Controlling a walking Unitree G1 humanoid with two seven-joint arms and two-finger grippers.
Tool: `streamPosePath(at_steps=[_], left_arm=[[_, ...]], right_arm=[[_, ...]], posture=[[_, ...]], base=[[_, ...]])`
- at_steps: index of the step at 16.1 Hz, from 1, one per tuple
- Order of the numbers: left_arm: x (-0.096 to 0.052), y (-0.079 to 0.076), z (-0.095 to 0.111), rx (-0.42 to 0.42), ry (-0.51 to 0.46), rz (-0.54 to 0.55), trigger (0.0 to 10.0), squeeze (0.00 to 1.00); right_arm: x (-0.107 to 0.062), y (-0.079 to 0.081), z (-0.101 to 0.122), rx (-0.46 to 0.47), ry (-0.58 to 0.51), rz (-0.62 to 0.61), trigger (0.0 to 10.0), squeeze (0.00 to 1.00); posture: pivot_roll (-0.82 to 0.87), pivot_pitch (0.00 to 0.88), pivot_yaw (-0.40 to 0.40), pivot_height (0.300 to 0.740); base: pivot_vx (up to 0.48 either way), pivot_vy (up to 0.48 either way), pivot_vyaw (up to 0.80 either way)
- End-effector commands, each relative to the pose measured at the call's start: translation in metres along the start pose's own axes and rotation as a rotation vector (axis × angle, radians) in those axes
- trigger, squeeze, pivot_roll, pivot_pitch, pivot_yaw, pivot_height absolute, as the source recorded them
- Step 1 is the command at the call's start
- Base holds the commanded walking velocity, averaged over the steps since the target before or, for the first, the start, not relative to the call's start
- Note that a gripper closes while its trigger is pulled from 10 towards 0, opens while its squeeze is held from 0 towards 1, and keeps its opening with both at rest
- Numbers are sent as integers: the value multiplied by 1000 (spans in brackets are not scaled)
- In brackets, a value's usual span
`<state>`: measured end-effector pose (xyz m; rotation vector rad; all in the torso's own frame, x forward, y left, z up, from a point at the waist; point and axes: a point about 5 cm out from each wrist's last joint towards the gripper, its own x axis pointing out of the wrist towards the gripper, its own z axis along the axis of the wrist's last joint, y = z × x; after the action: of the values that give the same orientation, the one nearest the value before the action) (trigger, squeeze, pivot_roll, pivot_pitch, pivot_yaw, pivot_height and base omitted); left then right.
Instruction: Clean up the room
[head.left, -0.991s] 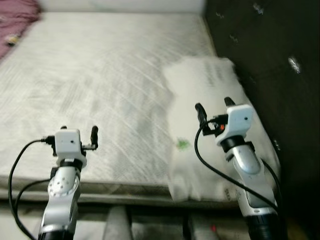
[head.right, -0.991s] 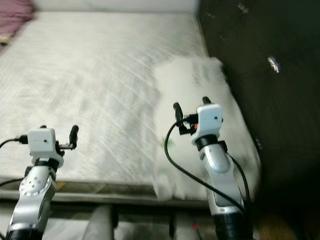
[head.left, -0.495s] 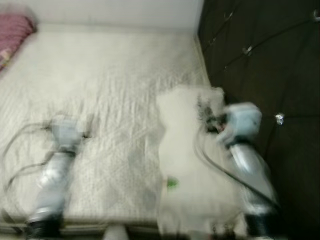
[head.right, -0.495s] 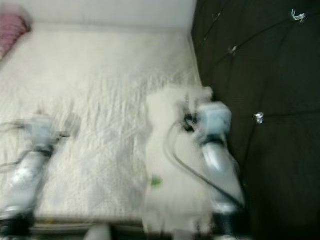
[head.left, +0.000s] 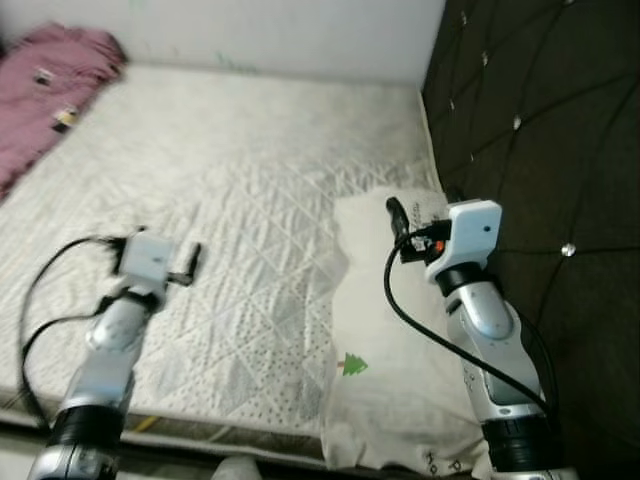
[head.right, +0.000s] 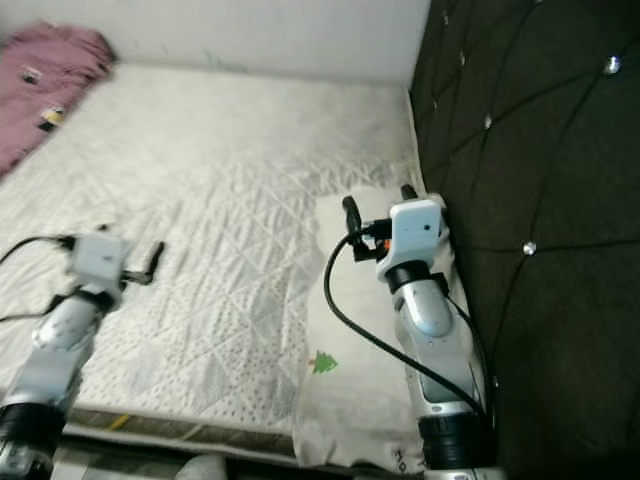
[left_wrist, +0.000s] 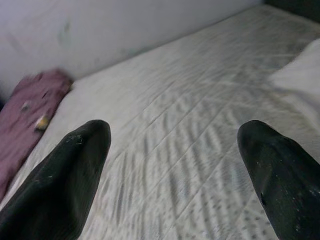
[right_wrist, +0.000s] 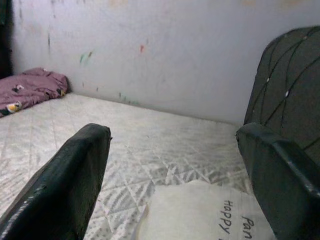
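A white pillow (head.left: 385, 345) with a small green tree print lies along the right side of the quilted mattress (head.left: 240, 190), against the dark headboard. My right gripper (head.right: 378, 200) hovers open above the pillow's far end, nothing between its fingers; the right wrist view shows the pillow (right_wrist: 200, 212) just below them. My left gripper (head.left: 165, 250) is open and empty above the mattress's front left part. A crumpled maroon blanket (head.left: 50, 95) lies at the far left of the bed, with the blanket (left_wrist: 30, 107) also in the left wrist view.
A dark tufted headboard (head.left: 540, 130) rises along the right. A pale wall (head.left: 280, 30) closes the far side of the bed. The mattress's front edge (head.left: 200, 425) runs just below my arms.
The camera has shifted and blurred in between: the headboard and the maroon blanket now show more. Both grippers are still open but have risen; the pillow lies as before.
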<state>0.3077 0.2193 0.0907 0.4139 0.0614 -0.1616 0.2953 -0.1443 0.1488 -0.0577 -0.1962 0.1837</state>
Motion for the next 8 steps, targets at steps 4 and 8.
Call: streamPosePath(at_steps=[4,8], left_arm=[[26,-8,29,-128,-80,-6,10000,0],[10,-22,21,-295,-95,51,10000,0]], right_arm=[[2,-4,-1,-8,-4,-12,10000,0],[-6,-3,-5,-3,7,-29,10000,0]], posture=[[-43,0,18,740],[-65,0,36,740]], base=[[0,0,0],[0,0,0]])
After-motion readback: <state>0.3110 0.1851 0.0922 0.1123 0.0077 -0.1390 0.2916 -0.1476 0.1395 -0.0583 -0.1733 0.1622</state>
